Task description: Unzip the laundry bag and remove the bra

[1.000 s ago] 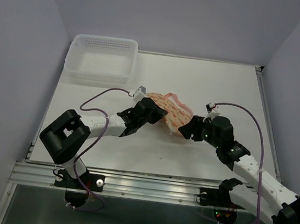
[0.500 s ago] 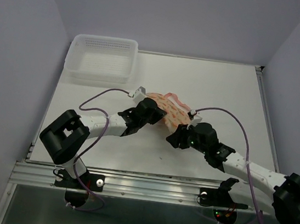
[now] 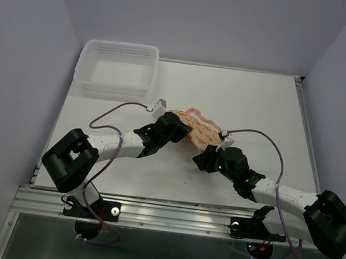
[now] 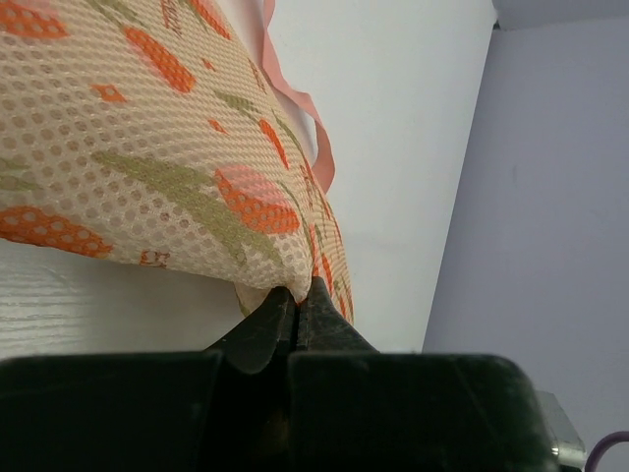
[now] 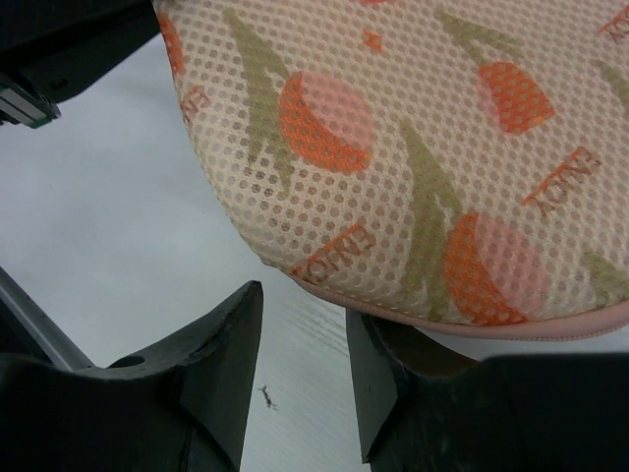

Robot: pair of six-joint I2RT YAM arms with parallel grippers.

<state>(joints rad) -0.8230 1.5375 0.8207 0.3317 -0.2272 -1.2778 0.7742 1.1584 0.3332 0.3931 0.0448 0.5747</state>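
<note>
Left tool (image 4: pixel 298 298) is pinched shut on the edge of the bag (image 4: pixel 147 167), held up over mid-desk (image 5: pixel 138 226), while the right tool (image 5: pixel 303 362) is held agape and empty just beside its trim (image 5: pixel 462 323); unzipping seems not begun, so the unseen zip pull must be found and gripped.
</note>
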